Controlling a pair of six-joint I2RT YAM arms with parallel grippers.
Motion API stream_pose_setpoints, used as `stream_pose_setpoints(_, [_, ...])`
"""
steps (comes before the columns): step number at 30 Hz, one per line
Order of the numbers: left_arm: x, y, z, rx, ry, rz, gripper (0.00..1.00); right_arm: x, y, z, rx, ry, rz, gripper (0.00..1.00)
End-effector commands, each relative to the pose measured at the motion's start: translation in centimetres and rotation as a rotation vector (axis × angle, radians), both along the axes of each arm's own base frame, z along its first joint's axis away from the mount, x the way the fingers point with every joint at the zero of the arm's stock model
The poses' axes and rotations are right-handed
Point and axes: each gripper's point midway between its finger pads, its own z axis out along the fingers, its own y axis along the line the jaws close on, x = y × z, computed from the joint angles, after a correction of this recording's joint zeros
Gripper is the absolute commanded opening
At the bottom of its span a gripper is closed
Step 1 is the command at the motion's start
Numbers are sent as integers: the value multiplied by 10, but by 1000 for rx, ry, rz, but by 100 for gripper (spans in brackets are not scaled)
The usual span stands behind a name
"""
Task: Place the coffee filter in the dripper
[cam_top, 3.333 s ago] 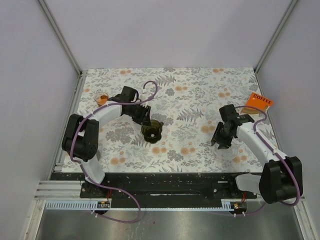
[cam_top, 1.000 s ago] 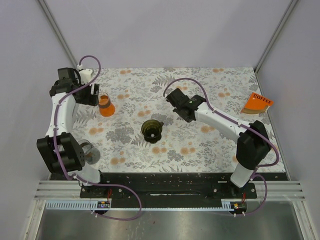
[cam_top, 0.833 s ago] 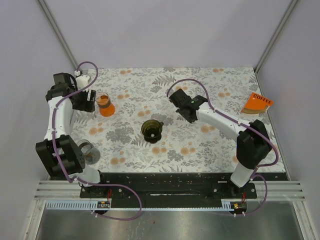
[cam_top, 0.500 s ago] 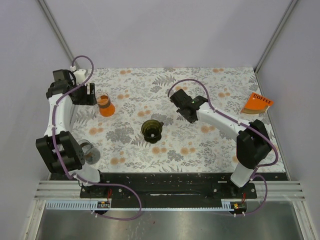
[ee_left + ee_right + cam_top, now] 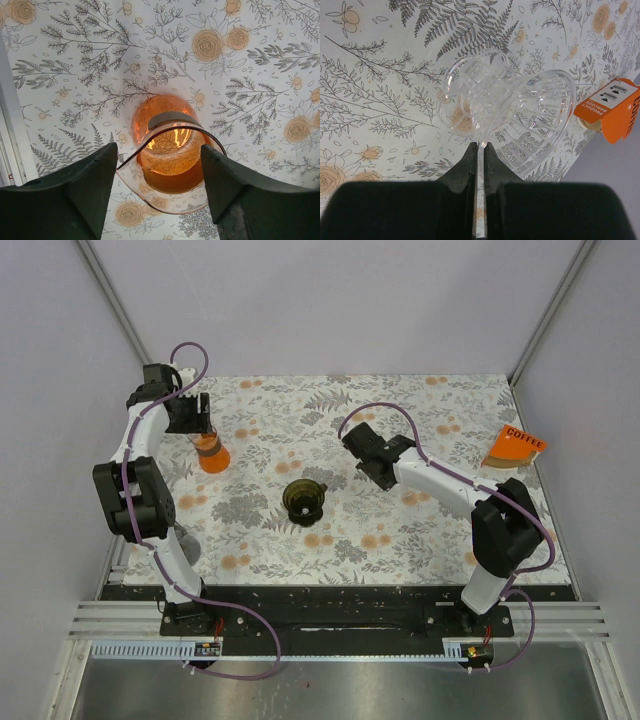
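My right gripper (image 5: 481,146) is shut on the thin handle of a clear ribbed glass dripper (image 5: 520,110), holding it on its side just above the floral table. In the top view this gripper (image 5: 358,440) is right of centre, and the clear dripper is too faint to make out. A dark dripper-like cup (image 5: 303,499) stands at the table's middle. My left gripper (image 5: 157,146) is open, its fingers on either side of an orange glass carafe (image 5: 167,145), which also shows at far left in the top view (image 5: 210,453). No paper filter shows.
An orange packet marked COFFEE (image 5: 516,446) leans at the far right edge and also shows in the right wrist view (image 5: 612,105). Metal frame rails (image 5: 140,480) border the table's left and right sides. The arm bases sit on the black bar at the near edge.
My left gripper has swung left from near the table's middle to just over the orange carafe. The right arm, holding the clear dripper, has moved in toward the table's middle.
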Motion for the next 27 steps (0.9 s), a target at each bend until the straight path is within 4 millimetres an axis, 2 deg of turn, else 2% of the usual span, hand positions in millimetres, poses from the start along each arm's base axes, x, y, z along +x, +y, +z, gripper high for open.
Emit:
stream_pose_setpoints(1, [18,8,12,38,-40,37,66,7,-5,24,21,-84,-23,0])
stream_pose_setpoints(3, [15,4,5,18,-27,20,56,7,-6,25,24,-89,-25,0])
stream_pose_setpoints(7, [7,-13,-5,-47,4,-33,29,6,-9,26,25,-96,-30,0])
stream_pose_setpoints(13, [-3,-28,-14,-98,39,-71,8,7,-13,31,21,-110,-38,0])
stream_pose_setpoints(15, [-6,-40,-13,-120,39,-101,2,6,-15,33,14,-117,-39,0])
stream_pose_setpoints(21, [-13,-84,0,-163,19,-203,0,5,-20,34,3,-131,-44,0])
stream_pose_setpoints(26, [-14,-121,21,-192,-19,-273,0,3,-23,35,-3,-138,-50,0])
stream_pose_setpoints(27, [-13,-134,28,-187,-33,-299,0,3,-26,36,-9,-144,-58,0])
